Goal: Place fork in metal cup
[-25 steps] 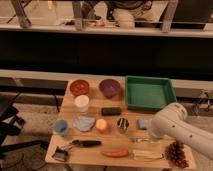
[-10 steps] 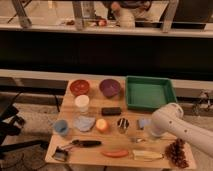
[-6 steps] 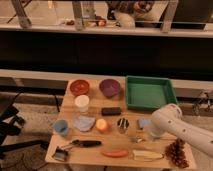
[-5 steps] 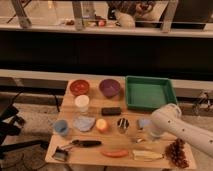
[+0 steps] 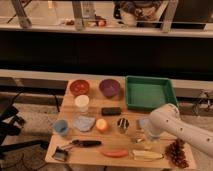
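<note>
The metal cup (image 5: 123, 124) stands upright in the middle row of the wooden table (image 5: 67, 102), right of an orange fruit (image 5: 101, 125). The fork (image 5: 137, 140) is a thin pale sliver lying on the table just right of and in front of the cup. My white arm (image 5: 172, 125) reaches in from the right and bends down over that spot. My gripper (image 5: 148, 136) hangs at the arm's end, right above the fork's right end and mostly hidden by the arm's own casing. It is a short way right of the cup.
A red bowl (image 5: 79, 87), a purple bowl (image 5: 109, 88) and a green tray (image 5: 149, 92) line the back. A white cup (image 5: 81, 103), a light-blue cup (image 5: 61, 127), a blue sponge (image 5: 84, 123), a black-handled tool (image 5: 86, 143), a red pepper (image 5: 115, 153), a yellowish object (image 5: 147, 155) and grapes (image 5: 176, 152) fill the rest.
My arm has shifted a little to the left and lower toward the fork since the earliest frame. It has barely moved in the last second. The objects have not moved.
</note>
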`<state>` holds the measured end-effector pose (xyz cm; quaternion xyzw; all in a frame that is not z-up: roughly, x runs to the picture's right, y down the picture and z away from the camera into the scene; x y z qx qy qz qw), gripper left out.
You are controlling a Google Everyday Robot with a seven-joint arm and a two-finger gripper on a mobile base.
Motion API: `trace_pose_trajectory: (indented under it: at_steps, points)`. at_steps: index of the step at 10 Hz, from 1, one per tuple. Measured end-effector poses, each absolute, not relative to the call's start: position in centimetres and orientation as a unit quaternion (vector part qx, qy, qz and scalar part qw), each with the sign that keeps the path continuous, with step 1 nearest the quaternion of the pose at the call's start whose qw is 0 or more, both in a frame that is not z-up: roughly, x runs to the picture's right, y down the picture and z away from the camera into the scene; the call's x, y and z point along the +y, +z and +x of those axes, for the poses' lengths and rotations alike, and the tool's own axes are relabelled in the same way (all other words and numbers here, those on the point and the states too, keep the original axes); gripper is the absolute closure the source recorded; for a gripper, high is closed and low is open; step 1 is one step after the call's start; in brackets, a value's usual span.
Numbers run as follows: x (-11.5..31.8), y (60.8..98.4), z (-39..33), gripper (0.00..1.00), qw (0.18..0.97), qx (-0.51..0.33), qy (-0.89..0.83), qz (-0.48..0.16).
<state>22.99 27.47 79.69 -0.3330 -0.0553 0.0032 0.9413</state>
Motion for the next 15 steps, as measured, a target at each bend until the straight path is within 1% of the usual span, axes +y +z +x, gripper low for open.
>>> trace_pose_trajectory:
  at_steps: [1, 2, 5, 6, 7, 15]
  points:
    - [27.5, 79.8, 23.0, 0.43, 0.941, -0.057, 0.004, -0.333]
    - [27.5, 79.8, 23.0, 0.5, 0.941, -0.058, 0.005, -0.333]
    - [27.5, 79.8, 23.2, 0.8, 0.942, -0.06, 0.007, -0.331]
    - [27.4, 79.7, 23.2, 0.96, 0.942, -0.059, 0.006, -0.33]
    - [27.3, 79.7, 23.1, 0.98, 0.943, -0.06, 0.004, -0.329]
    - [26.3, 78.1, 23.6, 0.98, 0.95, -0.063, 0.009, -0.306]
